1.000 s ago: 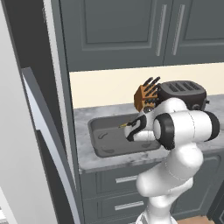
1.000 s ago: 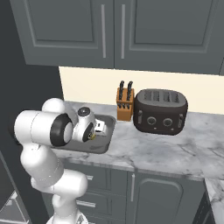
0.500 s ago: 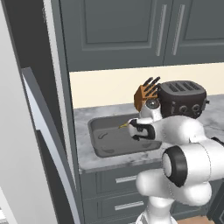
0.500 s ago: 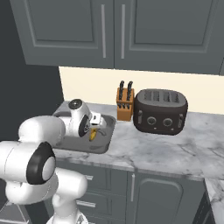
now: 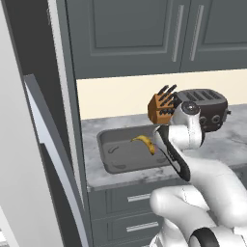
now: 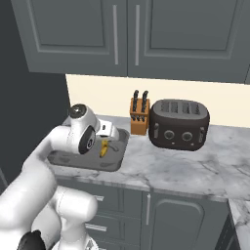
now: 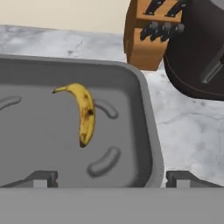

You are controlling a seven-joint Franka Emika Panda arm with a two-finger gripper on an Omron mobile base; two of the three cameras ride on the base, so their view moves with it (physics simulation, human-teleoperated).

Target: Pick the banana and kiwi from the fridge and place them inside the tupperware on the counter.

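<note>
The yellow banana (image 7: 84,113) lies loose on the floor of the dark grey tupperware (image 7: 150,118), curved, near its middle. My gripper (image 7: 111,180) hangs above the container's near rim, open, its fingertips (image 7: 41,179) wide apart with nothing between them. From the sides, the banana (image 5: 144,143) (image 6: 104,148) rests in the tupperware (image 5: 105,147) (image 6: 63,159) on the marbled counter (image 6: 195,166), just under the hand. The fridge door (image 5: 29,169) stands open at the left. The kiwi is out of view.
A wooden knife block (image 5: 161,107) (image 6: 139,116) and a black toaster (image 5: 207,107) (image 6: 178,124) stand behind and right of the tupperware. Dark grey cabinets hang above the counter, and drawers with silver handles (image 5: 137,198) sit below it.
The gripper has let go of the banana, which now lies in the tupperware. The hand has drawn back toward the container's near side and the arm's elbow has swung low.
</note>
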